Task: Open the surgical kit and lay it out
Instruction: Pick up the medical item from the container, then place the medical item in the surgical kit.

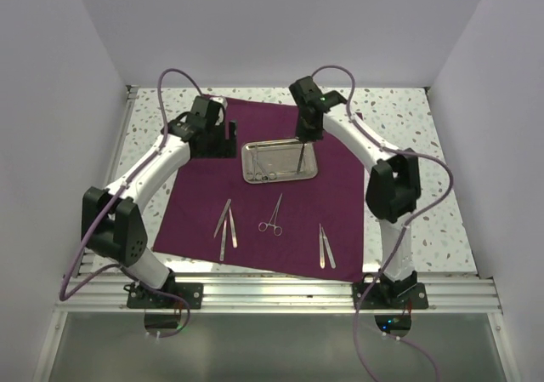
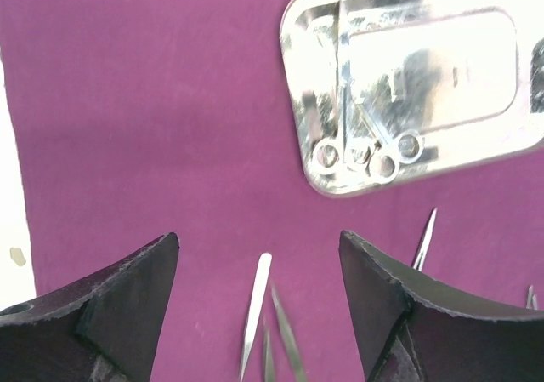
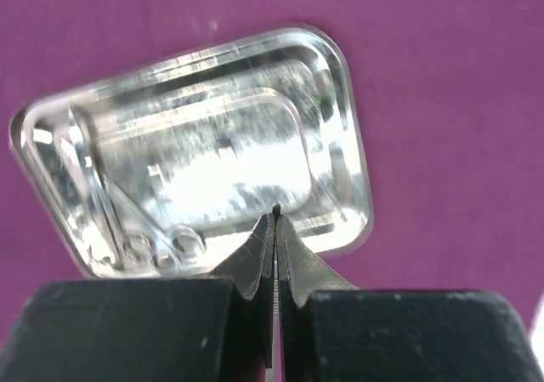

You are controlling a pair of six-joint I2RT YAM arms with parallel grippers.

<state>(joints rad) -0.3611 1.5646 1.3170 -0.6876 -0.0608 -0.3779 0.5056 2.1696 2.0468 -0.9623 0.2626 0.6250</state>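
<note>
Tweezers [image 1: 325, 246] sit nearest my end, slim silver pieces lying side by side on the maroon cloth wrap [image 1: 195, 203] toward its near right corner. Over to the left I've got a second tweezer set [image 1: 226, 225], also flat on the cloth. Between the two lots, a touch farther out, the ring-handled forceps [image 1: 272, 218] lie with their rings toward me. Going on, the steel tray [image 1: 285, 154] sits on the middle of the cloth. A few ring-handled instruments [image 2: 361, 152] are inside it, along its left side. My left gripper [image 2: 259, 237] hangs over the cloth just left of the tray, jaws spread wide and gripping nothing. On its wrist view I only see cloth and tweezer tips lying between the fingers [image 2: 127, 305]. My right gripper [image 3: 276, 212] is above the tray, fingers pressed tight together. I can't tell whether the pale sliver between the pads is anything held. Beyond both arms the cloth runs flat to its far edge on the speckled table [image 1: 425, 220].
</note>
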